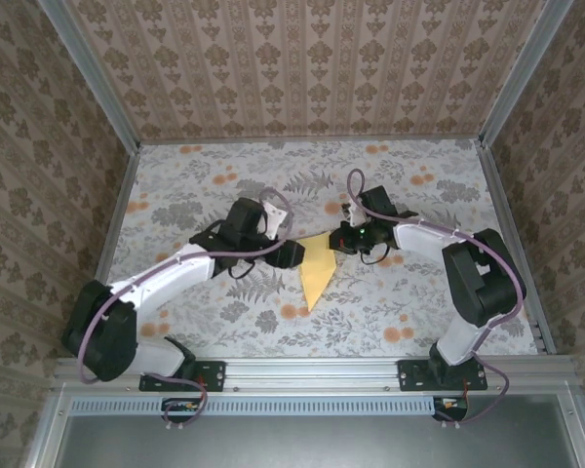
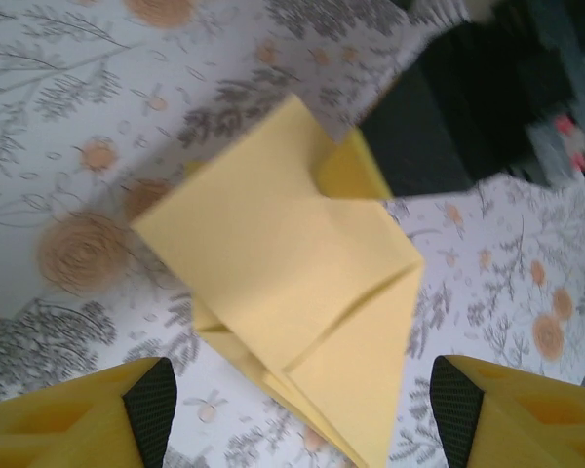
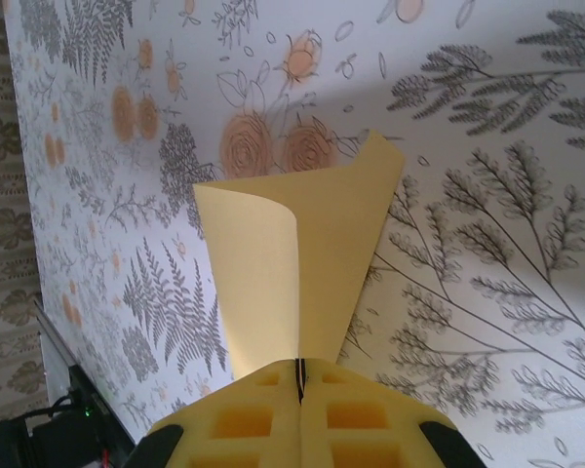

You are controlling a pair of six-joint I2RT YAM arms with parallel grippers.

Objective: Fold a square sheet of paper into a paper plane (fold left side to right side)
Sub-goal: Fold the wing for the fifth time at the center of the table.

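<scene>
The yellow-orange paper [image 1: 318, 269] lies mid-table as a folded, pointed wedge, tip toward the near edge. In the left wrist view the paper [image 2: 283, 263] shows layered flaps with a diagonal crease, one corner curled up at its far end. My left gripper [image 2: 297, 414] is open just above it, its fingers [image 2: 151, 405] over the paper's far left end. My right gripper [image 3: 299, 375] is shut on the paper [image 3: 302, 253], pinching a flap that curls up off the table. In the top view the right gripper [image 1: 348, 237] sits at the paper's far right corner, the left gripper [image 1: 291, 255] at its left edge.
The table has a floral cloth [image 1: 409, 292] with round orange flower prints [image 1: 398, 334]. Patterned walls and metal rails [image 1: 507, 214] close in the back and sides. Both arms reach inward and nearly meet at the middle.
</scene>
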